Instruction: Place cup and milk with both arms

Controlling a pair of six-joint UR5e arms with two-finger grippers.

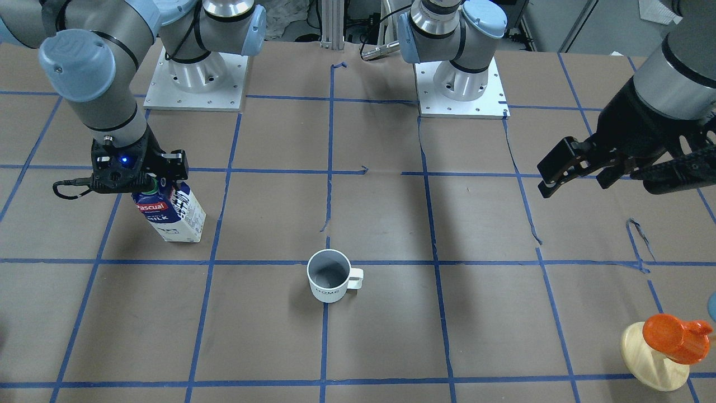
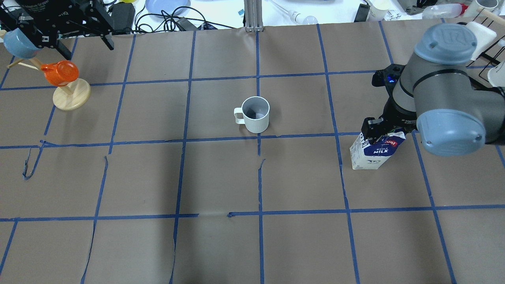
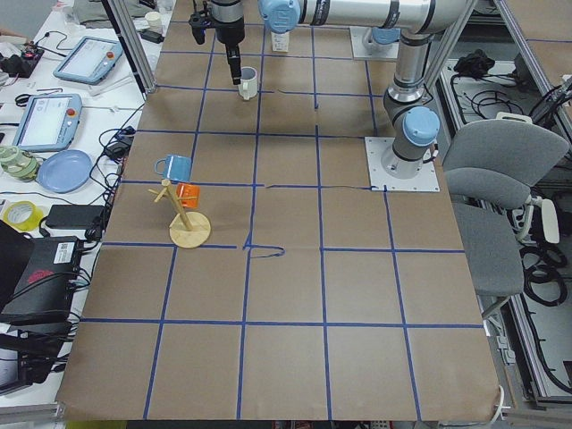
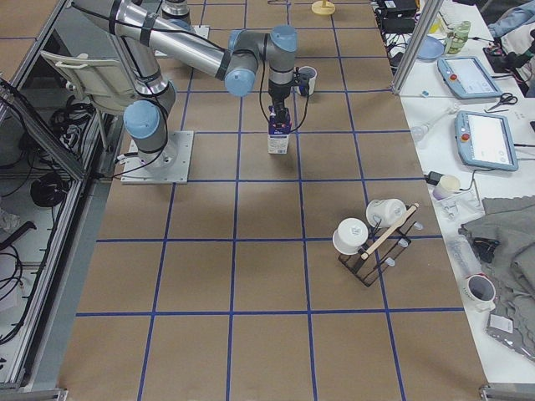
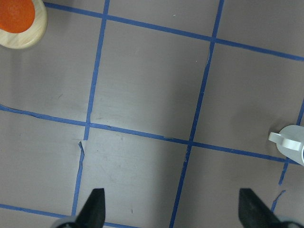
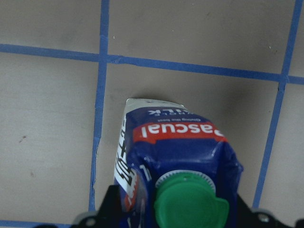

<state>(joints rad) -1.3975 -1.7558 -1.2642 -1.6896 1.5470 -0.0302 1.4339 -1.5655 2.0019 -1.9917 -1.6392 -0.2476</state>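
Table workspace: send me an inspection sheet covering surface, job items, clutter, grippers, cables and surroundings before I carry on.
Surface: brown paper table with a blue tape grid; several breaks in the tape.
Job's things: cup upright mid-table, nothing touching it; milk on the right arm's side, gripper around its top.
Clutter: wooden mug tree carrying an orange mug and a blue mug; black rack with white cups.
Grippers: left gripper open, empty, above bare table; right gripper closing on the milk.
Cables: loose lead at the right wrist; cable tangle beyond the table edge.
Surroundings: tablets and a chair beside the table.
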